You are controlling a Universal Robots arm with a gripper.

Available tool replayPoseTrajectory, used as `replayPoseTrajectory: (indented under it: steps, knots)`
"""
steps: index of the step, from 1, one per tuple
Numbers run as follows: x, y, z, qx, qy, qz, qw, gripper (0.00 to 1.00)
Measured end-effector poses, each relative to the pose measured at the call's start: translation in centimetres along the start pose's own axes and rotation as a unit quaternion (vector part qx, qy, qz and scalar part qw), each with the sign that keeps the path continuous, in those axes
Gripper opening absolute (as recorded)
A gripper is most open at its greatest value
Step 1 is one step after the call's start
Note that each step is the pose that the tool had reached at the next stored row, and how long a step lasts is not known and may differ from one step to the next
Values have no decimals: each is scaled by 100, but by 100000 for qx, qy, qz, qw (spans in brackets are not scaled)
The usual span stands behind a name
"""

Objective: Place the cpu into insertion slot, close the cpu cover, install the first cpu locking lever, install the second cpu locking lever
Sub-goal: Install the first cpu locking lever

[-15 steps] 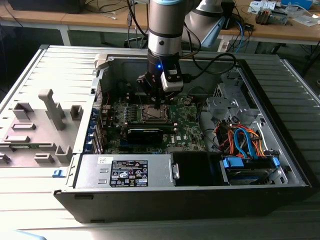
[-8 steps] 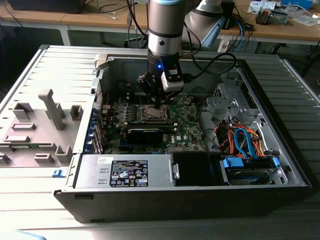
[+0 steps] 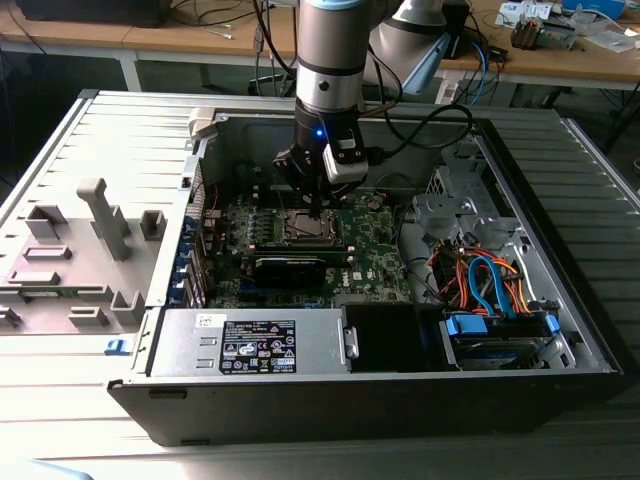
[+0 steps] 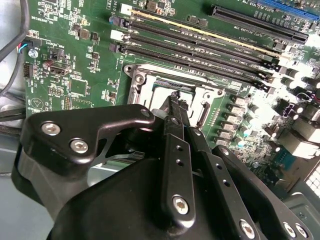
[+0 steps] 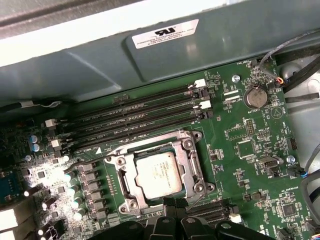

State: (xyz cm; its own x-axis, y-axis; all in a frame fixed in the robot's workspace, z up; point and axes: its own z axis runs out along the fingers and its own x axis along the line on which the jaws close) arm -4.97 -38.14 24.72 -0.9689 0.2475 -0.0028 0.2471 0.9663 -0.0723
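CPU (image 5: 158,173) placement: I see the chip seated flat inside the insertion slot (image 5: 121,182), in the first wrist view. Its face is pale silvery-grey and square, with faint print that I cannot read. The cpu cover (image 5: 186,159) lies as a silver metal frame around the chip, its cut-out middle leaving the chip face exposed.

Container: the open computer case (image 3: 560,330) holds the green circuit board (image 3: 375,250), a grey power supply (image 3: 250,345) along the near wall, and a bundle of orange and blue cables (image 3: 490,280) toward the exterior view's right. The socket sits on the board just beside the long black memory slots (image 5: 140,117).

Gripper (image 4: 175,100): it hangs directly above the socket, with the fingertips close over the socket frame in the second wrist view. The fingers (image 4: 176,150) are drawn together, with no visible gap at the tips and nothing held between them.

Labels: a white sticker (image 5: 165,34) is fixed to the grey case wall behind the board, and a black label (image 3: 258,347) sits on the power supply. I do not report their print.

A grey plastic fixture (image 3: 75,255) with upright posts rests outside the case, at the exterior view's left.
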Motion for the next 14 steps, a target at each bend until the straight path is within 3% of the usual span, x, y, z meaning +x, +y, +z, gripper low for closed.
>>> replayPoseTrajectory:
  steps: [14]
  knots:
    - [0, 0, 0, -8, -72, -981, 99995, 11]
